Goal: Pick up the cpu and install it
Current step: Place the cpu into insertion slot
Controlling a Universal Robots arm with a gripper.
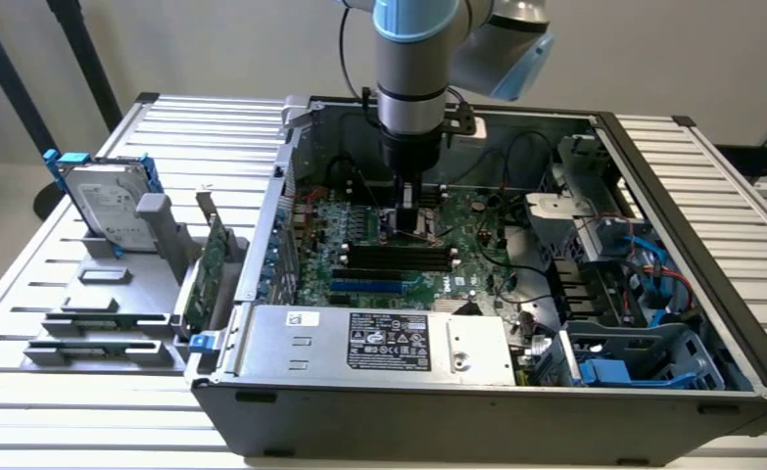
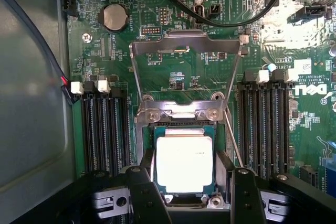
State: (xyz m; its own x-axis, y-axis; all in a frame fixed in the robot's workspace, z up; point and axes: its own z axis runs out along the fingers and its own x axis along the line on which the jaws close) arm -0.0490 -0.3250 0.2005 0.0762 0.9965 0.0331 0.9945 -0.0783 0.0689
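Here the hand (image 2: 190, 172), fingers (image 2: 143, 188) spread, flanks opposite edges of the cpu (image 2: 185, 161).

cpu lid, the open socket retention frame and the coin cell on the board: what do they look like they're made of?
cpu: dull silver metal lid, matte, washed by glare; the green rim around it is likely circuit-board laminate.
retention frame: bare stamped sheet metal, probably steel, going by its bright edges and bent tabs.
coin cell: smooth metal casing with a satin grey sheen.
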